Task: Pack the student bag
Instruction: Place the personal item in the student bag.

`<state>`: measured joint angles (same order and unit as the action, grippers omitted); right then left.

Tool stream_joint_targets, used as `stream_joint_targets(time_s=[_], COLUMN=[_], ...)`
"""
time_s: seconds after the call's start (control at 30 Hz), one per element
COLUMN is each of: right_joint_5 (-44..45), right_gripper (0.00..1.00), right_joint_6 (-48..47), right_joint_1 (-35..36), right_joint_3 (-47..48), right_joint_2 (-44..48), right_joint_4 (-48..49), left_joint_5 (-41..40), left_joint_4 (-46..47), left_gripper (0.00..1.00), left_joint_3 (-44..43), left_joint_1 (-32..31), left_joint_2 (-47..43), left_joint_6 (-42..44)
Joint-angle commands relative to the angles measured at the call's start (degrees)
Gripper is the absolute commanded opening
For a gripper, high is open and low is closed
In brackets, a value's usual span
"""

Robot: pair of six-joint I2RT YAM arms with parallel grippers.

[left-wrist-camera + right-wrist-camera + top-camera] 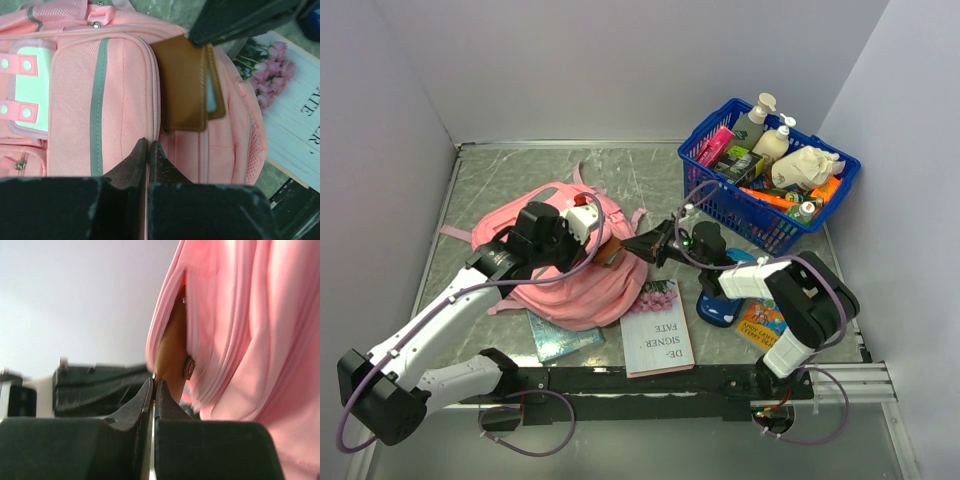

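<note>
The pink student bag [570, 285] lies on the table at centre left, front pockets up [75, 100]. My left gripper [148, 146] is shut on the bag's zipper seam, pinching the pink fabric beside the opening. A brown leather wallet [182, 85] sticks halfway out of that opening, with a pale blue card showing at its edge. My right gripper [154, 382] is shut on the near edge of the brown wallet [172, 352], and the bag's pink fabric [245, 340] hangs right beside it. From above, the two grippers meet over the bag, left [597, 238] and right [632, 246].
A blue plastic basket [720, 205] at the back right holds bottles and several small items. A white book with pink flowers [658, 330] lies at the bag's near right. A teal booklet [565, 340] pokes out under the bag. A blue object [718, 303] and a colourful booklet [760, 322] lie under the right arm.
</note>
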<state>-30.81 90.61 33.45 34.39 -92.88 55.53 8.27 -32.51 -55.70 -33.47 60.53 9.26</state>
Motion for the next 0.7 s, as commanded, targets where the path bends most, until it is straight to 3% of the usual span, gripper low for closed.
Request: stream_joint_targets(time_s=[0.0,0.13,0.17,0.37,0.6,0.63,0.67], right_joint_5=[6.7,6.8,6.5,7.5,10.6,10.4,10.2], right_gripper=[0.0,0.0,0.0,0.0,0.0,0.02,0.12], right_joint_6=[-3.1,-3.8,-6.3,-9.5,-20.2,-23.2,-24.8], right_joint_1=[-2.2,-2.8,-1.7,4.2,9.7,10.2,10.5], right_joint_3=[0.2,1.8,4.4,8.8,19.6,20.5,21.2], right_joint_2=[5.8,7.0,6.9,5.0,4.5,3.9,3.6], right_joint_4=[-5.8,-10.0,-14.4,-19.6,-38.1,-39.8,-41.1], left_joint_5=[6.7,7.5,7.4,7.0,6.7,6.7,6.7], left_joint_4=[3.0,2.7,3.0,4.4,4.3,4.3,4.4], left_gripper=[0.01,0.01,0.01,0.01,0.01,0.01,0.01], left_joint_3=[-5.2,-5.9,-6.0,-6.7,-7.2,-7.3,-7.4], left_joint_1=[-1.0,-0.9,-1.0,-1.0,-1.0,-0.9,-1.0], left_joint_2=[-1.6,-1.0,-0.8,0.8,1.5,1.5,1.5], left_joint_6=[-1.3,-1.5,-1.6,-2.7,-2.4,-2.3,-2.1])
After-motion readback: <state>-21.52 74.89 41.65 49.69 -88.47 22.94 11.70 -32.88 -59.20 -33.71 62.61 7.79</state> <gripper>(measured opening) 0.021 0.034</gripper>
